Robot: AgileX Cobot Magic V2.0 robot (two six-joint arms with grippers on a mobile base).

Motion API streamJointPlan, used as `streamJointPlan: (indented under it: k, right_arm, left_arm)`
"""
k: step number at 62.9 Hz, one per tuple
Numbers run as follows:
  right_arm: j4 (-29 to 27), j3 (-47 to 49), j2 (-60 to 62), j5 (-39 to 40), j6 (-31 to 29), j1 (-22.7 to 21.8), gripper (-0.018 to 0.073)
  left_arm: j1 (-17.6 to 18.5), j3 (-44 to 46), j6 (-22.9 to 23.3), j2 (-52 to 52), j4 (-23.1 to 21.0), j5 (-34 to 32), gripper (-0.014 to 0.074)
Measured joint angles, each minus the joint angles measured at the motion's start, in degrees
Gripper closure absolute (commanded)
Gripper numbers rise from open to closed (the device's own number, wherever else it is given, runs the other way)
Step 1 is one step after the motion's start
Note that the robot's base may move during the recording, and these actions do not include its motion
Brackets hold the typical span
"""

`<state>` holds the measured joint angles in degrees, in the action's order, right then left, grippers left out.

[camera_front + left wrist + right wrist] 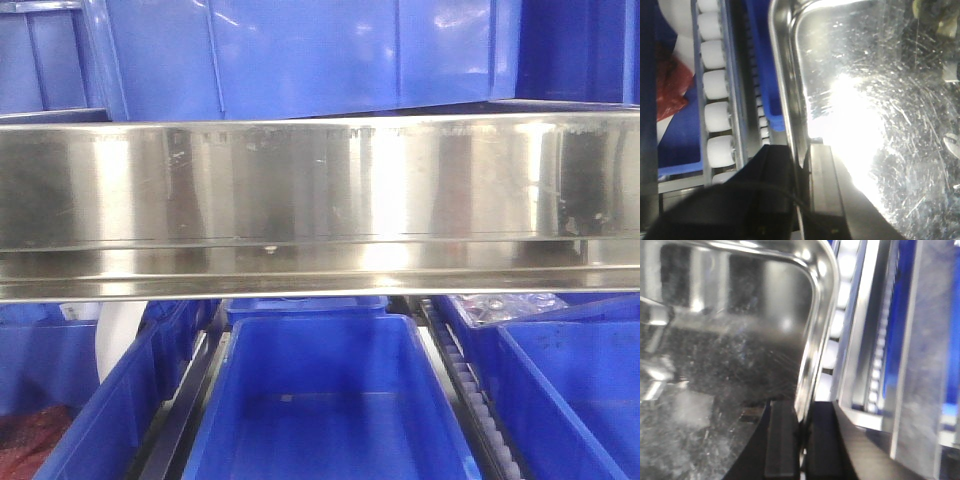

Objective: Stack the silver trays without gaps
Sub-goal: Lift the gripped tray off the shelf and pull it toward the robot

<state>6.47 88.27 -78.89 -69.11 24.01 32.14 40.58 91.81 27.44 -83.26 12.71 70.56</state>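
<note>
Left wrist-mounted view puts you right on top of the grasp. The left gripper (801,187) has its two black fingers pressed together across the thin rim of a silver tray (870,125), one finger outside the wall and one inside the pan. Beyond that rim run white rollers (717,85) and the edge of a blue bin (765,75).

From the right wrist, the right gripper (801,440) pinches a rim the same way near a rounded corner of the silver tray (730,355), with a roller track (840,315) just beside it. I'd judge both arms hold one tray by opposite edges, though no picture shows the two grips together.

So the step in hand looks like carrying a tray toward the one it must sit in. The next move calls for keeping it level, squaring its corners over the tray below and lowering both sides evenly; a tilt or a skewed corner would leave it perched with a gap.

Much is hidden. The front camera sees only a broad steel band (320,190) across the frame, with more blue bins (330,400) below, and I can't tell whether that band is shelf or tray wall. No second tray or stack shows anywhere. Glare whites out the left pan floor, and I can't make out whether anything lies beneath the held tray.
</note>
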Motion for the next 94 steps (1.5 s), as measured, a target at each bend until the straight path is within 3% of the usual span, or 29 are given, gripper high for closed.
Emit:
streamJointPlan:
  k: [94]
  right_arm:
    - [-0.2,0.0,0.3,-0.2,0.0,0.0,0.0501]
  left_arm:
    - [0.1,-0.1,0.1,0.2,0.1,-0.2,0.0638]
